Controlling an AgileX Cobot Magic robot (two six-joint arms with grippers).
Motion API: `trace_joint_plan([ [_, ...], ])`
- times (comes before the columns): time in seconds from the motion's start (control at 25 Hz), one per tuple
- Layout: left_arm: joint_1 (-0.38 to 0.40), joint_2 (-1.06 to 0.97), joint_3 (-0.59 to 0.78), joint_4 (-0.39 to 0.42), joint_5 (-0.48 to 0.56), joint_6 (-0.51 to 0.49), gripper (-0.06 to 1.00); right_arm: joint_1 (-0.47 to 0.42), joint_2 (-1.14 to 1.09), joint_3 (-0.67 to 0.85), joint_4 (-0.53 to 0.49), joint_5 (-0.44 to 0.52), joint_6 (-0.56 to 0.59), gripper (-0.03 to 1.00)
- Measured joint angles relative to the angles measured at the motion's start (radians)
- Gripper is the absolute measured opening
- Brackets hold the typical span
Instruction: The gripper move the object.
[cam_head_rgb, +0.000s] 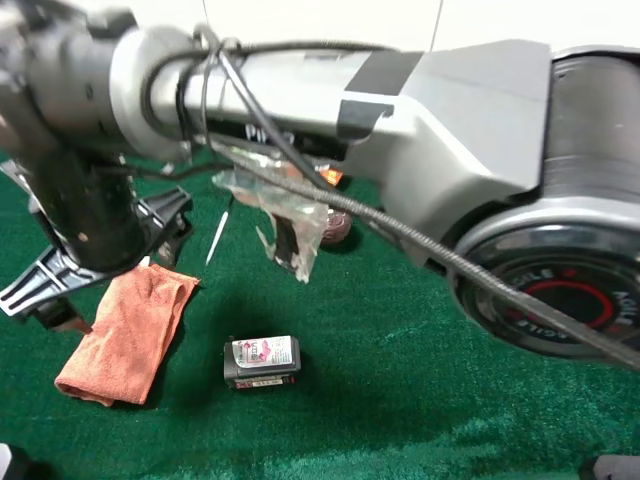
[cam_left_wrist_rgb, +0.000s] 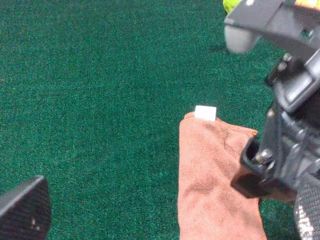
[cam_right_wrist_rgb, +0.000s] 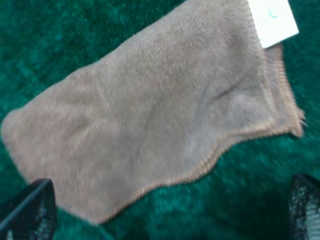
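The rust-orange towel (cam_head_rgb: 125, 335) lies folded flat on the green mat at the left. Its white tag (cam_left_wrist_rgb: 205, 113) shows in the left wrist view and in the right wrist view (cam_right_wrist_rgb: 272, 20). The big silver-grey arm reaches across from the right. Its right gripper (cam_head_rgb: 100, 258) hangs open just above the towel's far end, black fingers spread to either side. In the right wrist view the towel (cam_right_wrist_rgb: 160, 115) fills the picture between the open fingertips (cam_right_wrist_rgb: 30, 210). The left gripper (cam_left_wrist_rgb: 167, 210) is open and empty, well above the mat next to the towel (cam_left_wrist_rgb: 215, 180).
A black box with a white label (cam_head_rgb: 262, 362) lies right of the towel. A crumpled clear plastic bag (cam_head_rgb: 285, 215), a thin white stick (cam_head_rgb: 218, 235) and a dark round item (cam_head_rgb: 335, 232) lie farther back. The arm's elbow joint fills the upper right side.
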Motion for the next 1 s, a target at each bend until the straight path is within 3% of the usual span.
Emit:
trace_joint_plan([
  [0.16,0.000,0.000,0.000,0.000,0.000,0.000,0.99,-0.003,-0.038,-0.033,0.000,0.048,-0.036,0.70],
  [0.56,0.000,0.000,0.000,0.000,0.000,0.000,0.99,-0.023,-0.165,-0.030,-0.015,0.051,-0.066,0.70],
  [1.0,0.000,0.000,0.000,0.000,0.000,0.000,0.99,-0.057,-0.399,0.246,-0.068,0.051,-0.071,0.70],
])
